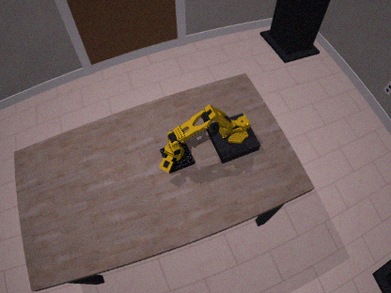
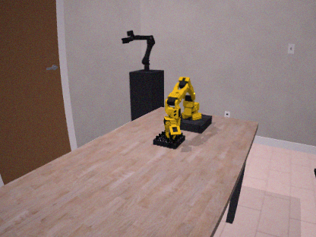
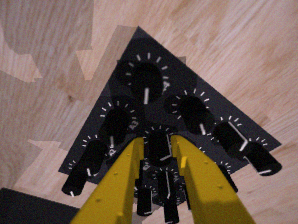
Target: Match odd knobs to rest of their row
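The black knob box [image 1: 189, 163] [image 2: 161, 143] [image 3: 139, 37] sits on the table below the arm. In the wrist view my gripper [image 3: 158, 140] has its jaws a small gap apart, one on each side of an inner knob [image 3: 158, 146]. Some space shows beside that knob, so the gripper is narrowly open around it. Its white line points right and slightly up. The corner knob [image 3: 145, 77] points straight down the picture. Knobs along the left edge [image 3: 116, 123] and right edge [image 3: 193, 111] show white lines. Jaws and knobs hide parts of the lower rows; labels are too blurred for certainty.
Tall knobs crowd closely around the jaws. The arm's black base block [image 1: 239, 149] [image 2: 197, 124] stands beside the box on the wooden table [image 1: 94, 202] [image 2: 114, 182]. A black pedestal [image 2: 146, 93] with another arm stands beyond the table.
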